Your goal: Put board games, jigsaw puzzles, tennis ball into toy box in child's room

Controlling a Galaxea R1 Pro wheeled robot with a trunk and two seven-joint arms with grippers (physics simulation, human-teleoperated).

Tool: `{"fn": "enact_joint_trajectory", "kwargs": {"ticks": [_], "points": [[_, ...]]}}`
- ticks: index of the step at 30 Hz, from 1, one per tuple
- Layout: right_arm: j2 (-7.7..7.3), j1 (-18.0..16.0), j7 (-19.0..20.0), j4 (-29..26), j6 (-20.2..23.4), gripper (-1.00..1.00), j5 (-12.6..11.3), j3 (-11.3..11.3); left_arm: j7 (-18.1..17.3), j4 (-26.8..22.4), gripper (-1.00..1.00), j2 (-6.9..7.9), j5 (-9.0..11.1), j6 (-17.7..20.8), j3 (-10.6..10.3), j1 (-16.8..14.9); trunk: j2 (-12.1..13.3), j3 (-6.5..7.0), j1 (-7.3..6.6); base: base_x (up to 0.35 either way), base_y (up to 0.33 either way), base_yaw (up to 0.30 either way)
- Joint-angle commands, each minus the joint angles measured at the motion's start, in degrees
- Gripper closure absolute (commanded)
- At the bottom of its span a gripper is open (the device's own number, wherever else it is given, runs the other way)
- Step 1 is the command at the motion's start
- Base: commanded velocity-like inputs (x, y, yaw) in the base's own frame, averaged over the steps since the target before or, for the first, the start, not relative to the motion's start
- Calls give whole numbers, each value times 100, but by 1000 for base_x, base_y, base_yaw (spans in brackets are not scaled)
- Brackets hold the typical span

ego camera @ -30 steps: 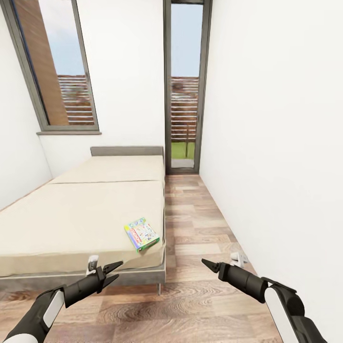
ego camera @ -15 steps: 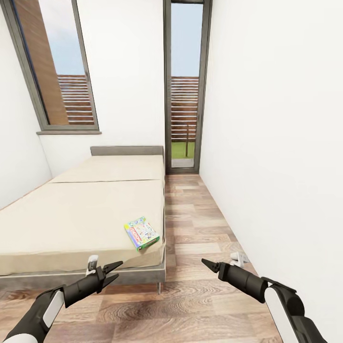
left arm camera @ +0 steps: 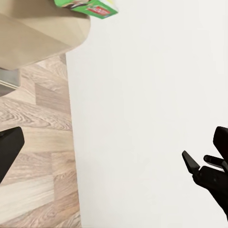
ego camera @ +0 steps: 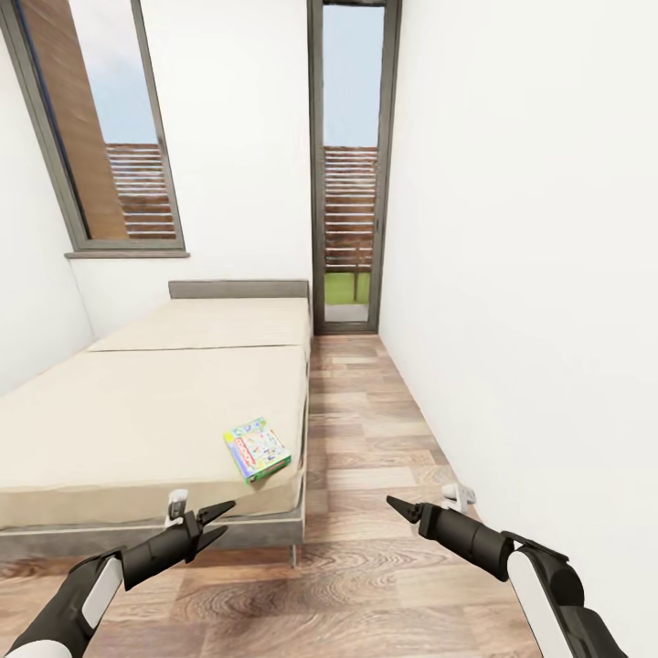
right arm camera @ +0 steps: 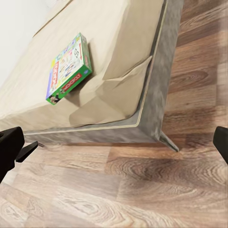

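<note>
Lying near the bed [ego camera: 137,411] corner, a board game [ego camera: 257,450] is being faced by both end effectors, left [ego camera: 217,524] and right [ego camera: 398,508], each held apart and empty.

White walls [ego camera: 512,228], wood plank floor [ego camera: 366,429], tall grey-framed windows [ego camera: 352,164], daylight

Cream bed [ego camera: 146,411] on plank floor [ego camera: 366,439] — one board game [ego camera: 257,450] near its corner
</note>
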Motion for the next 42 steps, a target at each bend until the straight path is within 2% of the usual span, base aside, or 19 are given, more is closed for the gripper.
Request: {"fn": "enact_joint_trajectory", "kwargs": {"ticks": [1,16,23,26,31,42], "points": [[1,-4,16,-3,35,-100,-8,-9,-8,1,-100,1,17,39,6,-3,-2,-6,-1,7,-38,0],[1,-4,20,2,35,-100,-8,-6,-9,1,-100,0,16,38,6,-3,-2,-6,-1,128,-9,0],[1,-4,24,-2,24,-100,-8,-3,-9,1,-100,-3,11,38,6,-3,-2,-6,-1,27,0,0],[80,40,33,-6,10,-100,-15,2,-12,1,-100,-8,31,-59,38,-24,-2,-6,-1,0,0,0],[99,40,33,-6,13,-100,-16,-3,-7,1,-100,-16,28,-83,32,-33,-2,-6,-1,0,0,0],[65,40,33,4,24,-100,-25,5,0,1,-100,3,19,-60,32,-54,-2,-6,-1,0,0,0]]}}
